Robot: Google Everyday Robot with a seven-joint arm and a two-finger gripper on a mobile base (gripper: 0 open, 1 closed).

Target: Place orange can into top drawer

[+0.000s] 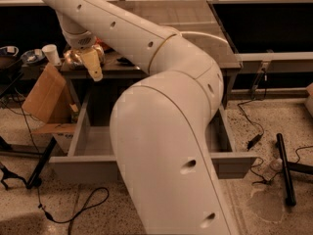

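The orange can [73, 58] is a shiny gold, wrinkly, foil-like item at the front left edge of the counter [195, 28]. My gripper [91, 61] is at the can, with one cream finger [94, 67] in front of it, and is still wide open. The can shows on both sides of that finger. The top drawer [80, 168] is pulled wide open below the counter, and its grey inside [93, 140] shows nothing in it on the left. My big white arm hides the drawer's middle and its handle.
A white cup [50, 53] and a bowl [33, 57] stand left of the can. A cardboard box [45, 95] leans beside the drawer's left wall. Cables [73, 212] lie on the floor, and a black stand [285, 168] lies at the right.
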